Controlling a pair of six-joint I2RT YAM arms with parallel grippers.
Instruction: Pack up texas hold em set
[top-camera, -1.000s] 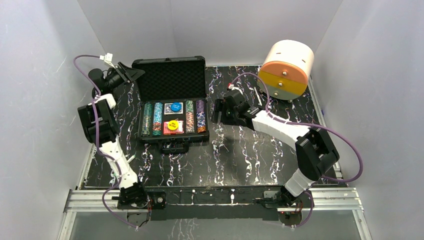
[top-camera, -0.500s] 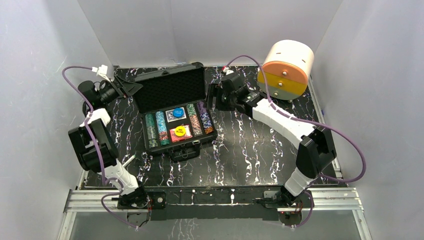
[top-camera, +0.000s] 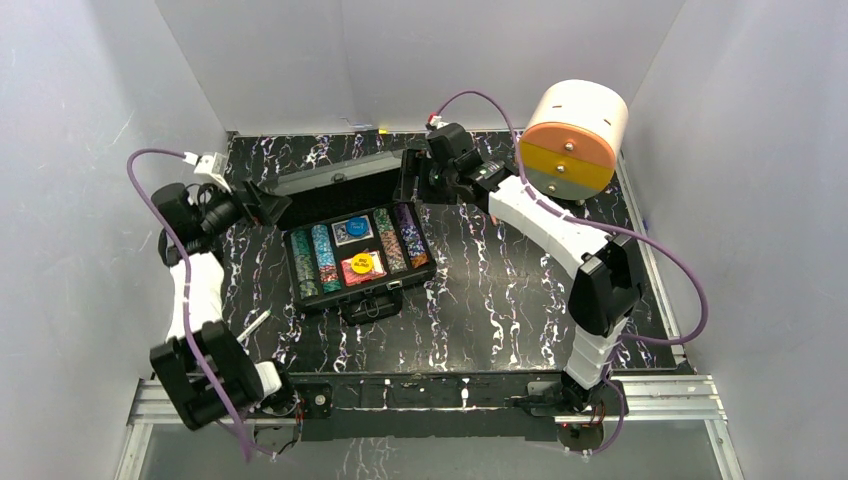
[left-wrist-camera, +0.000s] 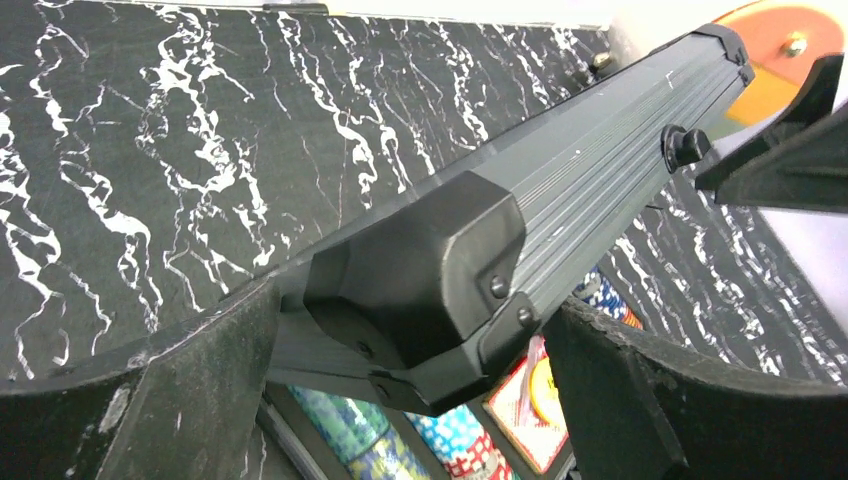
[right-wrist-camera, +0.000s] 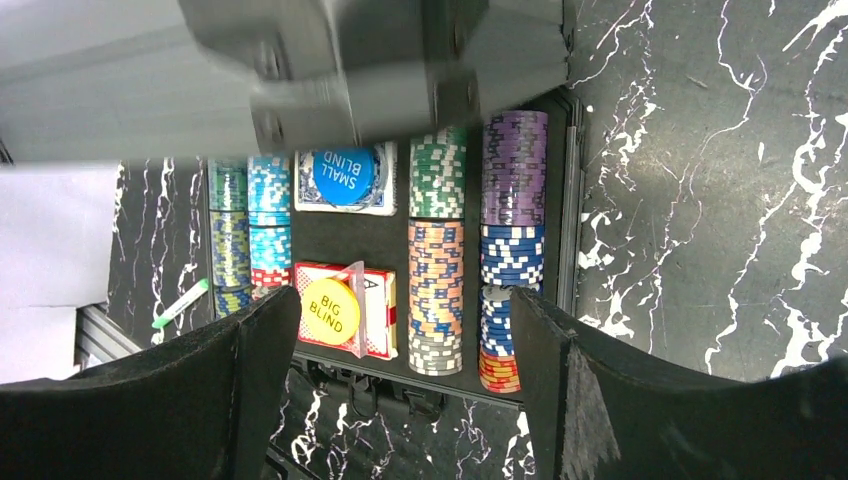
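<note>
Left fingers (left-wrist-camera: 190, 400): spread wide; I see the lid (left-wrist-camera: 590, 170) corner between them.
Right fingers (right-wrist-camera: 600, 400): spread wide, below lid.
Case (top-camera: 362, 291): lengthwise left-right.

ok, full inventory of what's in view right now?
case: 1, black, mid-table, lid tilted over the tray
chip rows: 4, multicoloured, in case, two each side
card decks: 2, blue deck and red deck, middle of case
dealer buttons: 2, blue button on blue deck, yellow button on red deck
cylinder: 1, white and orange, far right
pen: 1, white, green tip, left of case
table: black marble
left gripper: open, straddling lid's left corner
right gripper: open, at lid's right end
</note>
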